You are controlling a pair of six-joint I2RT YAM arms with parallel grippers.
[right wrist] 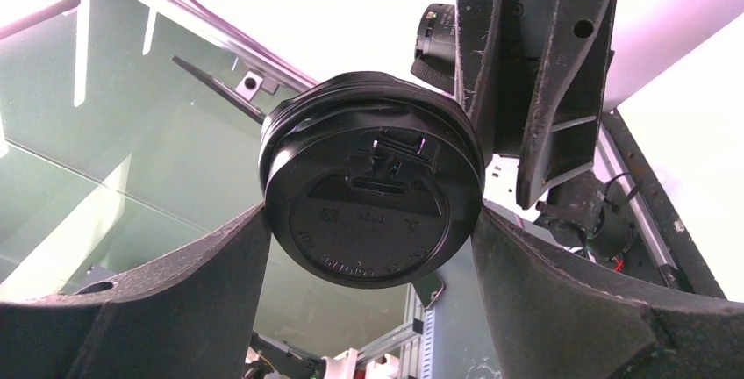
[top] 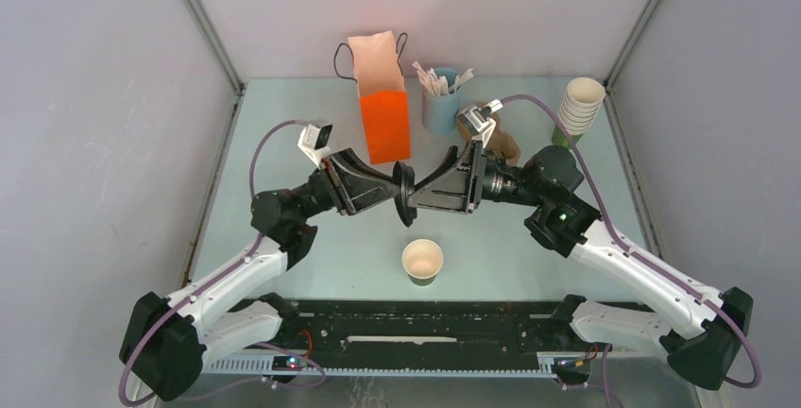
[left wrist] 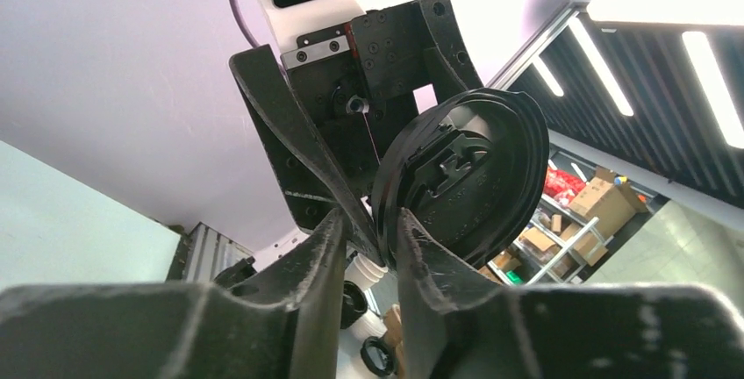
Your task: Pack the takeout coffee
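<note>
black lid (right wrist: 373, 221): I see it in the air, standing on its edge, in front of the orange bag (top: 384, 115) on the side of the arm bases. It is between the two pincers.
right pincer (top: 418, 197): it stands wide. In its own camera both fingers are at the rim of the black lid, one at each side, and it is still closing on the lid.
left pincer (left wrist: 386, 240): the gap is narrow and the rim of the black lid sits in it. I cannot tell if the tips press on it.
green cup (top: 422, 261): upright on the desk (top: 510, 266), its top open and the cream inside showing. It is nearer to the arm bases than the orange bag and a little to the right of it.
blue cup (top: 440, 110): just to the right of the orange bag, with white sticks inside.
stack of cups (top: 578, 106): well to the right of the orange bag.
</note>
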